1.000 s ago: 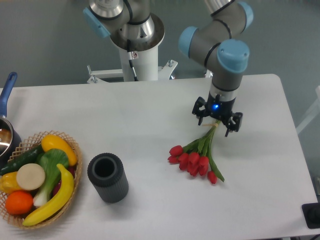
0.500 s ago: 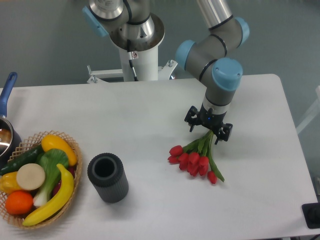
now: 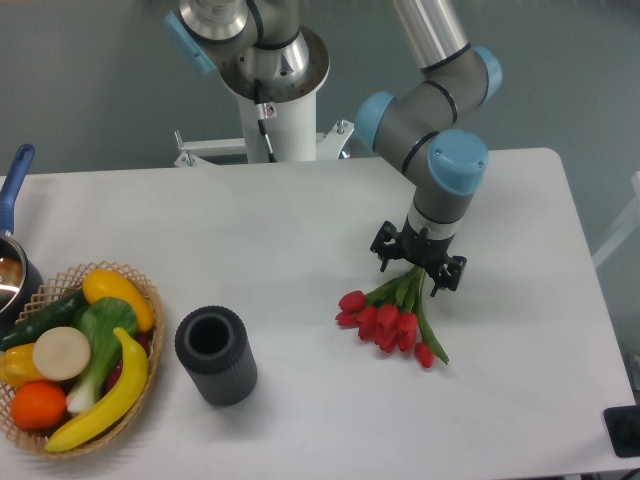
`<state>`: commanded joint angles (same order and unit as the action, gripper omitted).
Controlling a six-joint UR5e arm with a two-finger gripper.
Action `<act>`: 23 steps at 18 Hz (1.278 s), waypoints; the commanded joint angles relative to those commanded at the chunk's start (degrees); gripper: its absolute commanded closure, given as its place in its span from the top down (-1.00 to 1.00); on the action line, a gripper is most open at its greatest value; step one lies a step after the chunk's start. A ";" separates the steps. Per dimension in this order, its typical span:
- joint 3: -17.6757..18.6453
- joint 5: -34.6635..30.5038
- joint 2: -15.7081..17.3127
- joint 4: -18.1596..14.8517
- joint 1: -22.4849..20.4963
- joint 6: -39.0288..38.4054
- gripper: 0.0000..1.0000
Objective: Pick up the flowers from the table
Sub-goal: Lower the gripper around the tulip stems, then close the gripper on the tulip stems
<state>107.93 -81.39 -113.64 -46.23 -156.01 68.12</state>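
Observation:
The flowers (image 3: 390, 318), a bunch of red tulip buds with green stems and leaves, lie on the white table (image 3: 300, 230) right of centre, buds toward the front left. My gripper (image 3: 418, 270) is low over the stem end, its fingers spread to either side of the stems. The jaws stand open and the stems pass between them. The very top of the stems is hidden under the gripper.
A dark grey ribbed cylinder (image 3: 215, 354) stands front left of the flowers. A wicker basket (image 3: 145, 300) of toy fruit and vegetables sits at the left edge, with a blue-handled pot (image 3: 12, 255) behind it. The robot base (image 3: 272, 90) stands behind the table.
The gripper has come down and shifted slightly left and toward the front, from above the stem ends to straddling them. The flowers have not moved.

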 joint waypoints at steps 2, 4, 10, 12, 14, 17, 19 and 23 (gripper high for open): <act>-0.52 0.17 -0.79 0.35 0.26 0.00 1.00; -0.53 0.18 -1.23 0.35 0.18 0.00 1.00; -1.32 0.26 -1.94 0.35 0.18 0.18 1.00; -1.32 0.35 -2.02 0.35 0.09 0.26 0.95; -1.32 1.58 -2.20 0.35 0.09 0.09 0.60; -1.32 1.76 -2.20 0.26 0.18 0.09 0.33; -1.32 1.67 -2.29 0.26 0.35 0.17 0.24; -1.14 1.76 -2.11 0.26 0.26 0.18 0.00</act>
<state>106.79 -79.63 -115.75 -45.97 -155.74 68.29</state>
